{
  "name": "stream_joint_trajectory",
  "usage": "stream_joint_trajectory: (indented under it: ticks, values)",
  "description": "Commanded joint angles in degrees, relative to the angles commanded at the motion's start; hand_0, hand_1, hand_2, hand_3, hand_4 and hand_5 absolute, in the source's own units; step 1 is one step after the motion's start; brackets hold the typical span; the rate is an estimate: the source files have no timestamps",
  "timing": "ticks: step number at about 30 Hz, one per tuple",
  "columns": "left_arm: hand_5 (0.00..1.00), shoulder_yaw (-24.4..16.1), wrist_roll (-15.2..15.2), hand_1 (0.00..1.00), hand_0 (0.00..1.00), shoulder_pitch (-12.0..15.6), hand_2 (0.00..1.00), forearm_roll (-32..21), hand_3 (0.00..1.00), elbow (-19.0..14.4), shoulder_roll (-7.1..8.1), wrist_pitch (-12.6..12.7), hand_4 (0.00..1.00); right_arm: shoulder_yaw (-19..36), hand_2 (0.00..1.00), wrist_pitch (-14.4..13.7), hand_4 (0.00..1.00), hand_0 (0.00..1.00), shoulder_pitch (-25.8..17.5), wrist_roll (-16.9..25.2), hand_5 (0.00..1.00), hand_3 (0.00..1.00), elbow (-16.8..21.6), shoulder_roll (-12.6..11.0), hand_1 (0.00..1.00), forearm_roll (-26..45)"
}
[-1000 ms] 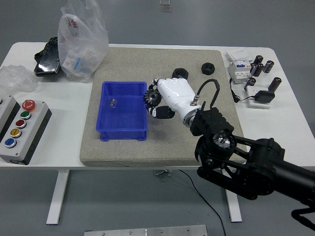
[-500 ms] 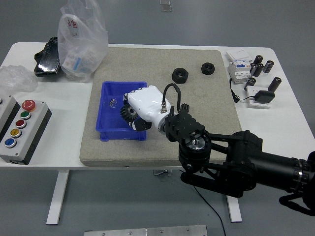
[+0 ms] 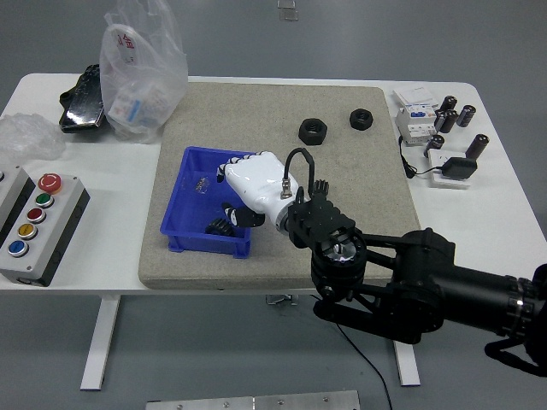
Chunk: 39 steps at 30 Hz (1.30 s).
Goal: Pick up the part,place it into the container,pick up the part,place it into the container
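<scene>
**Gear going down into the bin**

The right arm is reaching in from the lower right corner, crossing the near edge of the table (image 3: 77,286) and the grey mat (image 3: 342,231). Its white right hand (image 3: 249,190) is hanging over the blue bin (image 3: 178,209), above the bin's near right part. Just under the hand a dark gear (image 3: 222,225) is sitting low in the bin, close to the near wall. The fingers are curling down toward it, but they are open and letting it go.

Farther into the bin, a small pale part (image 3: 202,182) is lying on the floor toward the far left side, apart from the gear.

Beyond the bin, two black nuts are sitting on the mat: nut one (image 3: 313,130) is nearer the hand, and nut two (image 3: 361,118) is farther right. Both are lying up and to the right of the hand, flat, with no long axis to align to. The right hand is the only one near them; the left hand is not showing.

The mat between bin and nuts is looking open, so a lift over the bin's right wall is probably giving free passage. The relay and cylinders (image 3: 444,120) at the right table edge are crowding the far side of nut two.
</scene>
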Motion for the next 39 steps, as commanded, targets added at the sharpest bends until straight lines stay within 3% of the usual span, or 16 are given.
stream_joint_trajectory:
  ticks: [1,10,12,13,18,19,25,30,31,36,37,39]
  values:
    - [0.334,0.0,0.0,0.569,0.643,0.0,0.561,0.0,0.624,0.0,0.0,0.0,0.722,0.0,0.826,-0.1,0.618,0.672,0.0,0.1,0.33,0.768,0.0,0.0,0.763,0.0]
    - [0.334,0.0,0.0,0.569,0.643,0.0,0.561,0.0,0.624,0.0,-0.03,0.0,0.722,5.6,0.822,-3.5,0.643,0.649,-0.2,1.1,0.323,0.771,-2.3,-0.8,0.752,-0.8]
    - [0.334,0.0,0.0,0.569,0.643,0.0,0.561,0.0,0.624,0.0,-0.04,0.0,0.722,7.7,0.822,-3.8,0.643,0.649,-0.1,1.3,0.323,0.771,-4.7,-1.1,0.752,-0.5]
    - [0.334,0.0,0.0,0.569,0.644,0.0,0.561,0.0,0.625,0.0,-0.04,0.0,0.722,8.4,0.822,-3.8,0.735,0.627,-0.1,1.3,0.37,0.791,-5.9,-1.2,0.741,-0.1]
    - [0.334,0.1,-0.1,0.569,0.644,0.0,0.561,-0.1,0.625,0.0,-0.03,0.0,0.722,9.2,0.822,-3.4,0.735,0.627,-0.8,2.1,0.37,0.791,-12.8,-1.3,0.741,3.3]
    - [0.334,0.1,-0.1,0.569,0.643,0.0,0.561,-0.1,0.625,0.0,-0.04,0.0,0.722,9.0,0.831,-3.4,0.8,0.602,-1.1,2.2,0.42,0.835,-14.0,-1.3,0.742,3.9]
    - [0.334,0.1,-0.1,0.569,0.644,0.0,0.561,0.0,0.625,0.0,-0.08,0.0,0.722,8.4,0.835,-2.2,0.826,0.6,-2.1,2.8,0.455,0.84,-21.4,-1.0,0.743,6.2]
    - [0.334,0.2,-0.1,0.569,0.644,0.0,0.561,-0.1,0.625,0.0,-0.06,0.0,0.722,8.4,0.835,-0.9,0.826,0.6,-2.3,2.9,0.455,0.84,-25.2,-1.3,0.743,6.8]
    - [0.334,0.2,-0.1,0.569,0.644,0.0,0.561,-0.1,0.624,0.0,-0.05,0.0,0.723,8.3,0.792,-0.7,0.749,0.572,-2.3,2.9,0.378,0.808,-25.7,-1.4,0.721,7.2]
    - [0.334,0.2,0.0,0.569,0.644,0.0,0.561,0.0,0.624,0.0,-0.02,-0.1,0.723,7.6,0.792,-0.1,0.749,0.572,-2.4,2.8,0.378,0.808,-26.5,-1.5,0.721,8.2]
    - [0.333,0.3,0.0,0.569,0.643,0.0,0.561,0.0,0.612,0.0,-0.02,-0.2,0.722,7.5,0.653,0.0,0.528,0.491,-2.5,2.8,0.284,0.678,-26.6,-1.5,0.643,8.4]
    - [0.333,0.4,-0.1,0.569,0.643,-0.1,0.561,-0.1,0.612,0.0,-0.01,-0.2,0.722,7.1,0.653,0.0,0.528,0.491,-2.5,2.8,0.284,0.678,-26.6,-1.3,0.643,8.8]
